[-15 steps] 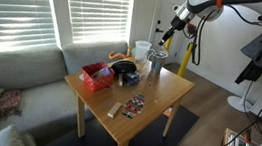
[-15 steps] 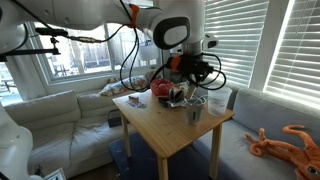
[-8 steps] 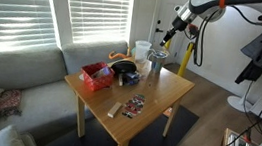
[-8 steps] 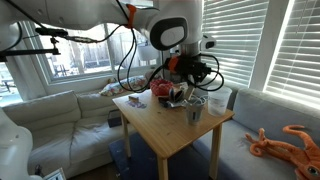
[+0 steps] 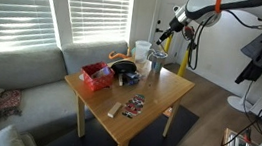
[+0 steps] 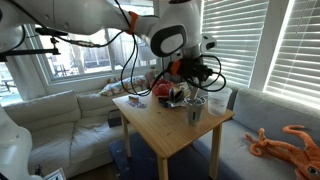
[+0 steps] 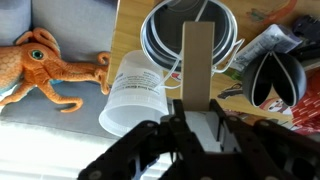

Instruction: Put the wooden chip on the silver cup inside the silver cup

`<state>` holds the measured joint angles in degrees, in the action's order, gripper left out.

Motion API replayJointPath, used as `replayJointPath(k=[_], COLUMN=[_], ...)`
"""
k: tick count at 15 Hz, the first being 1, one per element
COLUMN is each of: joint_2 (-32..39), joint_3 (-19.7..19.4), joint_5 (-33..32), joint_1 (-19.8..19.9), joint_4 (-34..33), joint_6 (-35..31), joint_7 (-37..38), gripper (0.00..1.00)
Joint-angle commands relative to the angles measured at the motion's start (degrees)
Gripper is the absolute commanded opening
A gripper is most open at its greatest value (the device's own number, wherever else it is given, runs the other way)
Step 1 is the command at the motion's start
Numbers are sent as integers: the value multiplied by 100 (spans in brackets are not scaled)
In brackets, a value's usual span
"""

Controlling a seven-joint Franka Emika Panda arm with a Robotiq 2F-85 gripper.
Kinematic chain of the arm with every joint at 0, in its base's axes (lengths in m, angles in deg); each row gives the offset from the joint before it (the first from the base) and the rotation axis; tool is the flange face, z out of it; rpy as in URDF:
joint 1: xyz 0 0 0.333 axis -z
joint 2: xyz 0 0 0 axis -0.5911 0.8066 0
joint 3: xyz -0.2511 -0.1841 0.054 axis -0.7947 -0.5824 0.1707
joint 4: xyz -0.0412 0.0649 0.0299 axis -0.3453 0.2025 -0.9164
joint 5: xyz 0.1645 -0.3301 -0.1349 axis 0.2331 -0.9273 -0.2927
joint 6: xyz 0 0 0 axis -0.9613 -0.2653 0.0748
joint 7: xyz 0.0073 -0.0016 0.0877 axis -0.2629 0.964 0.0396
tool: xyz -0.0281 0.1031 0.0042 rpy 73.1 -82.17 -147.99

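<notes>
In the wrist view my gripper (image 7: 197, 108) is shut on the wooden chip (image 7: 197, 55), a tan flat strip that points forward over the open mouth of the silver cup (image 7: 190, 40). A white container (image 7: 135, 95) stands right beside the cup. In both exterior views the gripper (image 5: 162, 39) (image 6: 190, 76) hangs a little above the silver cup (image 5: 156, 65) (image 6: 196, 109) at the table's far corner. The chip can be made out in the second exterior view.
On the wooden table (image 5: 159, 95) are a red box (image 5: 95, 76), a black round object (image 5: 126, 73) and small packets (image 5: 132, 105). An orange octopus toy (image 7: 45, 65) lies on the grey sofa (image 5: 20, 75) beside the table.
The arm has shifted slightly above the cup. The chip stays in the gripper.
</notes>
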<state>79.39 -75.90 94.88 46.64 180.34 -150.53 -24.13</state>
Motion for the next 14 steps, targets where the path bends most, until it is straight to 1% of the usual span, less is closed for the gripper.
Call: replayJointPath(k=[1, 6, 10, 11, 12, 14], joint_2=[-49, -44, -47, -64, -81, -134], joint_3=[-29, 9, 10, 4, -1, -8], joint_5=[336, 738, 705, 731, 713, 684], joint_1=[-123, -232, -271, -272, -269, -262], joint_4=[280, 578, 709, 721, 728, 733], joint_6=[-512, -1121, -1277, -1220, -1202, -1149], joint_7=[-163, -368, -439, -480, -497, -515], gripper=[7, 7, 7, 53, 54, 67])
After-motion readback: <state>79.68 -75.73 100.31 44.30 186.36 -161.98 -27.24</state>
